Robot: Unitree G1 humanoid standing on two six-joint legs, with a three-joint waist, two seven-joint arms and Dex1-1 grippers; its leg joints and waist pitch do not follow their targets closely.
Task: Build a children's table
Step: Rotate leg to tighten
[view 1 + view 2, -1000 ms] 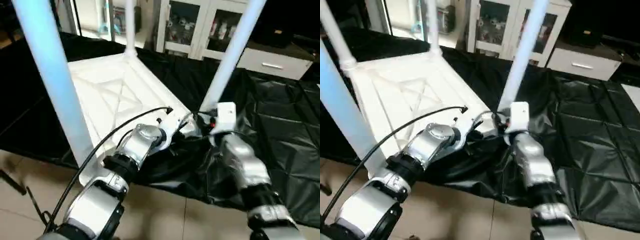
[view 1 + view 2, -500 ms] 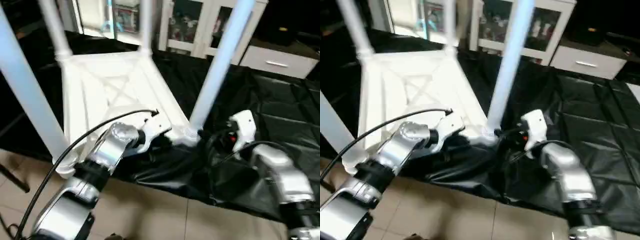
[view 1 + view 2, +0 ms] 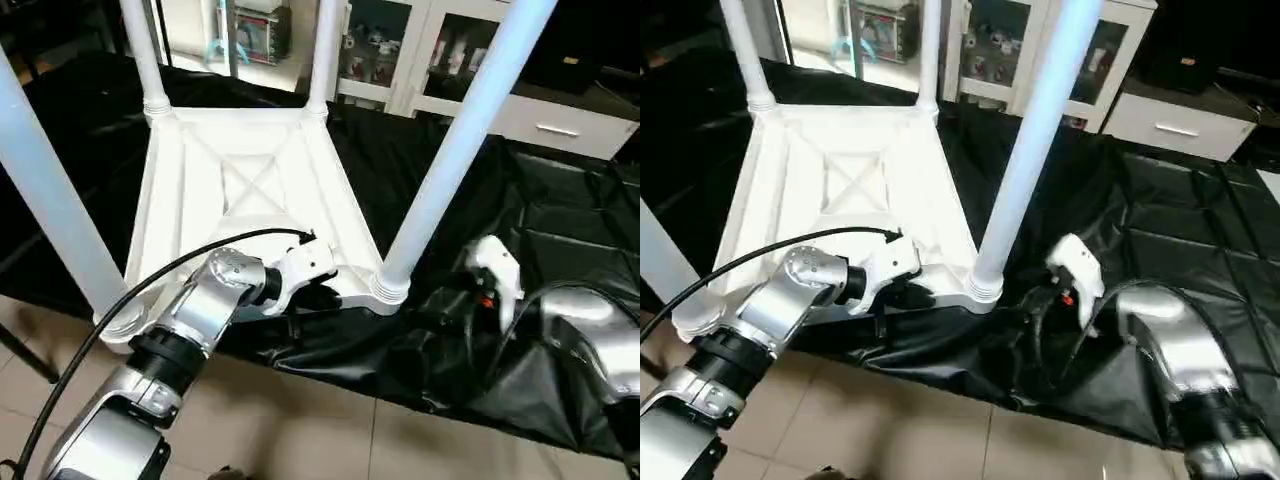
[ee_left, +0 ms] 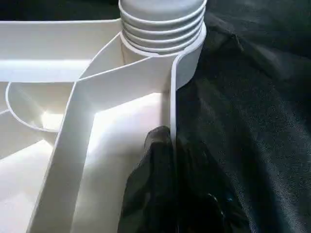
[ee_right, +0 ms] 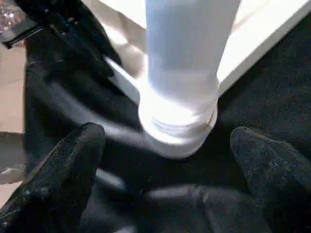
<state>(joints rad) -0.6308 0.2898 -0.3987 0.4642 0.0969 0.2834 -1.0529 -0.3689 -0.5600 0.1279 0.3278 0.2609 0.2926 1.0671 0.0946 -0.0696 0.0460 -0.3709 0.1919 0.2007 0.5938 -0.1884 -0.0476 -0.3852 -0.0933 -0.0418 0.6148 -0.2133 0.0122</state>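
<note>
The children's table lies upside down on a black sheet, its white top showing the X-ribbed underside. Four white legs stand in the corner sockets: near right, near left, far left and far right. My left gripper is shut on the top's near rim, just beside the near right socket. My right gripper is open, its fingers spread wide on either side of the near right leg's base, a little back from it and not touching it.
The black sheet covers the work table under and to the right of the children's table, bunched up near my right wrist. Beige tiles lie nearest me. White glass-door cabinets and a drawer unit stand behind.
My right gripper has let go of the near right leg, opened wide and drawn back to the right. The left gripper keeps its hold on the rim. The camera view has shifted.
</note>
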